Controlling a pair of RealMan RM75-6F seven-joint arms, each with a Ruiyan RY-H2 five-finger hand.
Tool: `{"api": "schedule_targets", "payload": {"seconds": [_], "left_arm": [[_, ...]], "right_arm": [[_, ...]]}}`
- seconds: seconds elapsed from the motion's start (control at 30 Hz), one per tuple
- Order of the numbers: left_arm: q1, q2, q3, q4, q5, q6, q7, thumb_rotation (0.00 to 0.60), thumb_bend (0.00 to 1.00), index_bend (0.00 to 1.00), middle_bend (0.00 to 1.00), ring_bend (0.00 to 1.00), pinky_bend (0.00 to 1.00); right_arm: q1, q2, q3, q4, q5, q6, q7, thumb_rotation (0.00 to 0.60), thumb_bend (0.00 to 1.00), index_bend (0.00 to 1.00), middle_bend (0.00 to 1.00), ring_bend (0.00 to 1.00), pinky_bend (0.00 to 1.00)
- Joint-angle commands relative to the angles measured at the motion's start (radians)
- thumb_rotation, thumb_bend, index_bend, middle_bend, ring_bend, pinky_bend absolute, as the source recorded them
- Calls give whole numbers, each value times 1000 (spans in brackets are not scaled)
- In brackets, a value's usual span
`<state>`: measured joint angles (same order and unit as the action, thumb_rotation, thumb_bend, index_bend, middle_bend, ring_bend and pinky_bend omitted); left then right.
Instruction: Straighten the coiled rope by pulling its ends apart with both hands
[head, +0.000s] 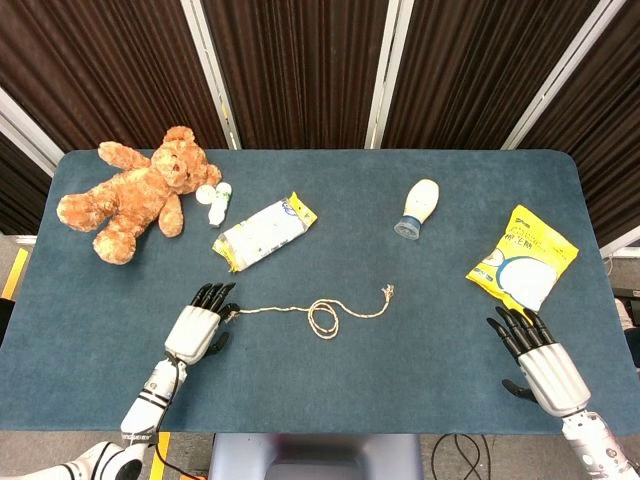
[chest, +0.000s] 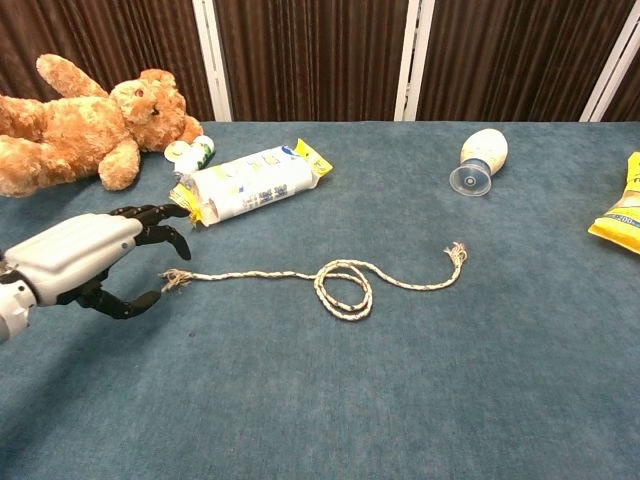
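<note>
A thin tan rope (head: 310, 313) (chest: 330, 281) lies on the blue table with a small double loop (chest: 343, 288) in its middle and frayed ends at left (chest: 175, 280) and right (chest: 456, 253). My left hand (head: 198, 325) (chest: 88, 262) rests just left of the left frayed end, fingers spread, holding nothing. My right hand (head: 536, 361) sits at the table's front right corner, fingers apart, far from the rope's right end (head: 386, 292). It does not show in the chest view.
A brown teddy bear (head: 130, 193) lies at the back left beside a small white bottle (head: 218, 203). A wipes packet (head: 264, 231) lies behind the rope, a white bottle (head: 419, 207) at the back right, and a yellow snack bag (head: 522, 258) near the right edge.
</note>
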<state>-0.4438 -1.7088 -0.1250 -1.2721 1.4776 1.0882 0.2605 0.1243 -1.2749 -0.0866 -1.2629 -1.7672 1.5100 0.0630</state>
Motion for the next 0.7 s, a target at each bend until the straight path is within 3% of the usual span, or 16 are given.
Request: {"api": "schedule_targets", "payload": {"seconds": [0.03,0.7], "left_arm": [[-24,-38,-17,47,-30,-13,14,600,414,362,52,0,91],[-84,-125,-33,188,-112,-36,6,600,415,467,89,0,108]], "right_arm": [[3,-1,0,2,3,-5,0,593,179,0,0,0,0],[9,-2,1,2,22,-22,-8,593,179,0,0,0,0]]}}
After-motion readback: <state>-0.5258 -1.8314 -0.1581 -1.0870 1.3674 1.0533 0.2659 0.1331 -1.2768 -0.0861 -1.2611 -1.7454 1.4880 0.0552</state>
